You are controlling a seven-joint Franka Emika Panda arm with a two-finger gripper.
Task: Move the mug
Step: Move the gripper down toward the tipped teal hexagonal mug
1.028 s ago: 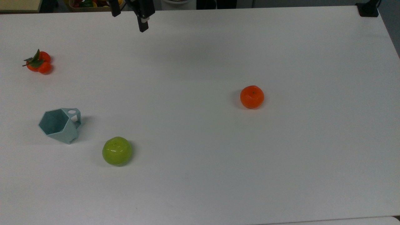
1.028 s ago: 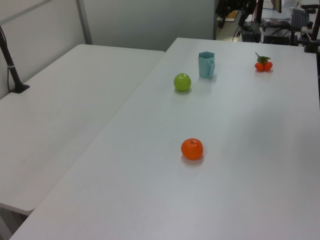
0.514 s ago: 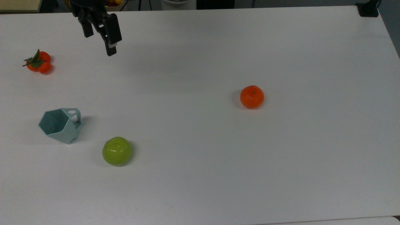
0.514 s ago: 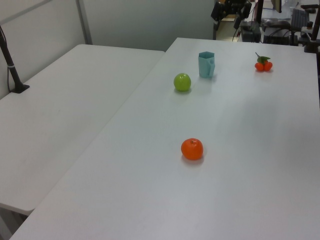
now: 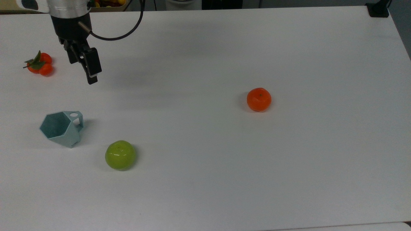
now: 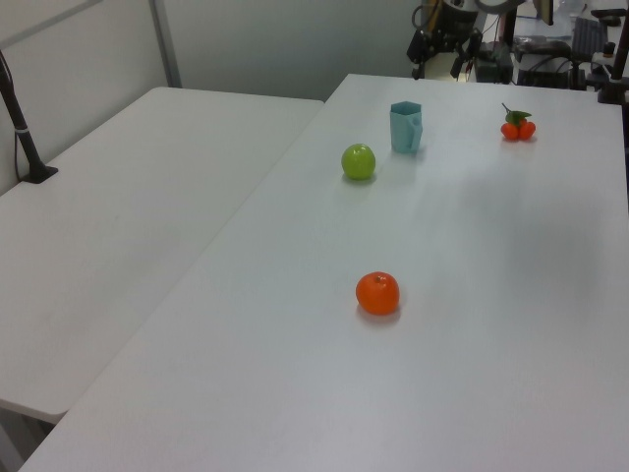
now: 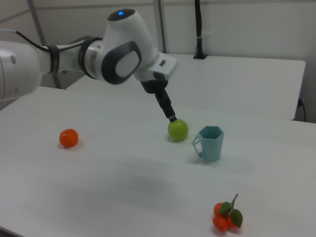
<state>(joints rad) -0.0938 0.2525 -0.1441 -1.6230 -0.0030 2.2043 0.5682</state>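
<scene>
Mug (image 5: 61,128) upright on table (image 5: 224,160) (green apple (image 5: 120,155) near) | gripper (image 5: 84,71) above table, apart from mug, empty | finger spread: fully open

Two white tables (image 6: 147,226) before grey partition walls (image 6: 285,44).

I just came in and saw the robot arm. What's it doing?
The robot arm's claw hangs in the air above the white table, holding nothing. The blue mug it has to move stands upright, untouched, with a green apple beside it. An orange sits farther off.
</scene>
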